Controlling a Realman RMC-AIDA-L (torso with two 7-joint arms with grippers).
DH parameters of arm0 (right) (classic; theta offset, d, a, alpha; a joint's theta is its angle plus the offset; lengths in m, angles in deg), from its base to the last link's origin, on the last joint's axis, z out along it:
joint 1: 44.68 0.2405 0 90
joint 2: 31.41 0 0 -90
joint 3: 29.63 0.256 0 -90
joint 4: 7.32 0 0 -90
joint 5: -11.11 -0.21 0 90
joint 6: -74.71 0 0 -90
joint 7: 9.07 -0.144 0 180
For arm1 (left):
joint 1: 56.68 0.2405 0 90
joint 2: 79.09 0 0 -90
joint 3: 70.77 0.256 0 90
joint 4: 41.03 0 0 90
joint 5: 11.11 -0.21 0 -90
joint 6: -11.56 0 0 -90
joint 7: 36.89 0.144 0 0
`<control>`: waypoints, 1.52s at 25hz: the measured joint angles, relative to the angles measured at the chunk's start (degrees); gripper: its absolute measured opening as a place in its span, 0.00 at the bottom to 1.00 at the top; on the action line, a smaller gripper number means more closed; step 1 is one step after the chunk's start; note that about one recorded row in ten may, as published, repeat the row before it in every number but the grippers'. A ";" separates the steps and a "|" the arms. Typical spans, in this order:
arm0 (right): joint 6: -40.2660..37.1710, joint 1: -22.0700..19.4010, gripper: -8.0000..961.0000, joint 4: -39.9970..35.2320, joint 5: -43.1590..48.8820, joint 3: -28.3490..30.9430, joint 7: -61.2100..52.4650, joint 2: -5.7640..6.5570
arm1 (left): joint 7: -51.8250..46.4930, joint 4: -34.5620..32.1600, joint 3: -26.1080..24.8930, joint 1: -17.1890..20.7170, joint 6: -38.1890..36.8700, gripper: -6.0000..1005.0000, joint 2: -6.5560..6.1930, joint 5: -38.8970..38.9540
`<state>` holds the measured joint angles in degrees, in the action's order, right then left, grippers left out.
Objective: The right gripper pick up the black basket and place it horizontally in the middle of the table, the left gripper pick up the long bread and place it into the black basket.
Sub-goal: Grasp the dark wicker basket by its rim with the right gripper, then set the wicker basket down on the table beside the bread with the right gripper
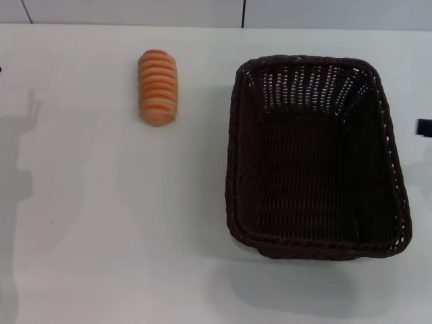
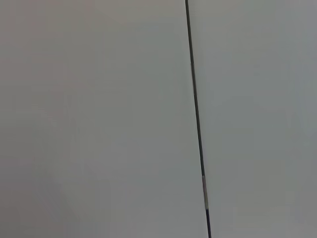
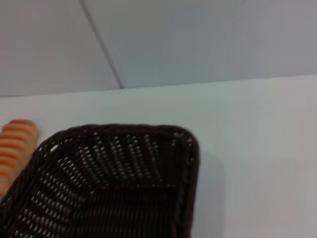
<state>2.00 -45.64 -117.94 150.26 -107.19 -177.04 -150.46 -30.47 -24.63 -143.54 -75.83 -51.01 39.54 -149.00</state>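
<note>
- Black basket (image 1: 317, 158): sits flat on the desk (image 1: 101, 223), on the desk's right half, its long axis running from the near edge towards the far edge. It is upright, open side up, and nothing lies inside it. Its braided rim and sloping woven walls show whole in the head view; its far short side lies close to the far edge of the desk.
- In the right wrist view, one far corner of the black basket (image 3: 114, 183) shows, with bare desk (image 3: 257, 148) beyond it.
- Long bread (image 1: 158, 87): lies on the desk left of the basket, towards the far edge, well apart from the basket. Its length runs the same way as the basket's. One end of the long bread (image 3: 14, 148) shows at the margin of the right wrist view, beyond the basket's rim.
- Right pincer (image 1: 424, 127): only a small black part shows at the right margin of the head view, beside the basket's right side and apart from it. Whether it is open or closed cannot be told; it holds nothing visible.
- Left pincer: outside every view. The left wrist view shows only a pale panel (image 2: 99, 119) with a thin dark seam (image 2: 196, 119).
</note>
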 joint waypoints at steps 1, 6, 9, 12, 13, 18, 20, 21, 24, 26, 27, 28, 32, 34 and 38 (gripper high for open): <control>0.00 0.00 0.87 0.00 0.00 0.00 0.00 0.00 | 0.00 0.00 0.00 0.00 0.00 0.85 0.00 0.00; 0.38 5.37 0.86 7.14 0.23 -2.01 1.46 0.05 | -0.02 -0.04 0.15 -0.02 0.07 0.85 0.07 -0.02; 0.98 6.81 0.86 9.56 0.25 -2.82 2.00 0.04 | -0.03 -0.05 0.21 -0.01 0.09 0.85 0.10 -0.01; 1.32 8.78 0.86 12.22 1.00 -4.19 2.65 0.07 | -0.04 -0.02 0.34 -0.01 0.09 0.85 0.10 -0.01; 1.32 8.78 0.86 12.22 1.00 -4.19 2.65 0.07 | -0.05 0.03 0.35 0.02 0.10 0.85 0.10 -0.01; 1.80 8.63 0.78 12.55 1.40 -4.60 5.77 0.07 | -0.09 0.02 0.36 0.32 0.10 0.85 0.10 -0.01; 1.81 8.72 0.71 12.71 1.46 -4.80 7.13 0.08 | -0.11 -0.03 0.36 0.35 0.12 0.85 0.10 0.00; 1.81 8.72 0.67 12.71 1.46 -4.80 7.13 0.08 | -0.16 -0.04 0.31 0.35 0.16 0.85 0.05 -0.01; 1.79 9.16 0.59 13.36 1.30 -4.85 8.23 0.12 | -0.17 -0.05 0.27 0.28 0.33 0.85 0.03 0.00; 1.93 9.74 0.54 14.41 1.23 -4.66 8.46 0.15 | -0.18 -0.06 0.27 0.17 0.51 0.85 0.03 -0.01; 2.01 10.29 0.51 15.17 1.18 -4.53 8.85 0.16 | -0.18 -0.06 0.27 0.09 0.58 0.85 0.01 -0.01; 2.01 10.29 0.49 15.17 1.18 -4.53 8.85 0.16 | -0.18 -0.06 0.27 0.09 0.58 0.85 0.01 -0.01; 1.53 10.37 0.39 12.44 -1.28 -4.72 11.99 0.16 | -0.18 -0.06 0.26 -0.15 0.61 0.85 -0.07 -0.02; 1.30 10.10 0.35 11.06 -3.20 -4.76 13.71 0.18 | -0.18 -0.06 0.23 -0.19 0.61 0.85 -0.07 -0.01; -2.13 9.56 0.28 4.59 -12.96 -4.63 22.33 0.22 | -0.18 -0.03 0.18 -0.32 0.62 0.85 -0.08 -0.01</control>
<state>-0.13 -36.08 -113.35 137.30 -111.82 -154.71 -150.23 -30.66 -24.66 -143.36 -76.15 -50.40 39.47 -149.01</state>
